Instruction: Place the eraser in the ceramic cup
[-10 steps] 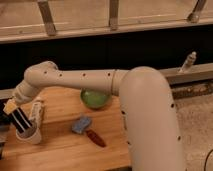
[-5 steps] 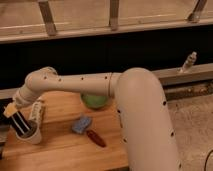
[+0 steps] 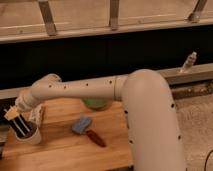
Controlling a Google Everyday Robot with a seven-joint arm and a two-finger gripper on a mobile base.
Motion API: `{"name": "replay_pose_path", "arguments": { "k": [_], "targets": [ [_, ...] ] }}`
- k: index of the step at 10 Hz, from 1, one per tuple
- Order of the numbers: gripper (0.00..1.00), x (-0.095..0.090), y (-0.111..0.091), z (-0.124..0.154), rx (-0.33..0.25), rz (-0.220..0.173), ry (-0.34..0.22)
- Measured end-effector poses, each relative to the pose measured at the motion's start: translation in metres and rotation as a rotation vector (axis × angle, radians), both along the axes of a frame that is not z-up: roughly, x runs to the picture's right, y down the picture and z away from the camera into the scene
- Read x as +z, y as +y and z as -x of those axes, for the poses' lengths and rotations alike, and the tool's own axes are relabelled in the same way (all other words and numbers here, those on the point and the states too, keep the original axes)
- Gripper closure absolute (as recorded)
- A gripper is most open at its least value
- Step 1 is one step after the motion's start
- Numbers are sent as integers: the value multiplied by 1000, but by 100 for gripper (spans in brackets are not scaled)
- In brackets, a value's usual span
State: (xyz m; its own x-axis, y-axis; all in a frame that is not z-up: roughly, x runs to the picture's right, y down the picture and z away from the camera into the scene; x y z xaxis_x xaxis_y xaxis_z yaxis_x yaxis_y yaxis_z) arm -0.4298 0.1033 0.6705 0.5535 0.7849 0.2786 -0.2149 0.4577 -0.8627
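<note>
The white arm [image 3: 100, 90] reaches far left, its tool [image 3: 15, 114] hanging low at the wrist.

This looks like a work room in a big building, maybe a lab, not a home. A light wooden table [image 3: 65, 150] stands by a dark wall. Above the table are big windows with metal bars [image 3: 47, 17]. Right of the table is speckled grey floor [image 3: 195, 115]. The gripper [image 3: 15, 116] is over the table's left end.

no readable text, labels, brands, numbers or signs anywhere
</note>
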Motion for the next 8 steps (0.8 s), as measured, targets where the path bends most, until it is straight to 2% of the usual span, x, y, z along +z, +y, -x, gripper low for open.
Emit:
{"name": "replay_pose_path", "arguments": {
  "k": [2,5,6,8],
  "targets": [
    [100,3,0,-10,13,-38,-15],
    [99,9,0,-21,21,-56,-26],
    [95,8,1,-20,20,-55,-28],
    [74,7,1,-19,18,-55,-30]
  ]
}}
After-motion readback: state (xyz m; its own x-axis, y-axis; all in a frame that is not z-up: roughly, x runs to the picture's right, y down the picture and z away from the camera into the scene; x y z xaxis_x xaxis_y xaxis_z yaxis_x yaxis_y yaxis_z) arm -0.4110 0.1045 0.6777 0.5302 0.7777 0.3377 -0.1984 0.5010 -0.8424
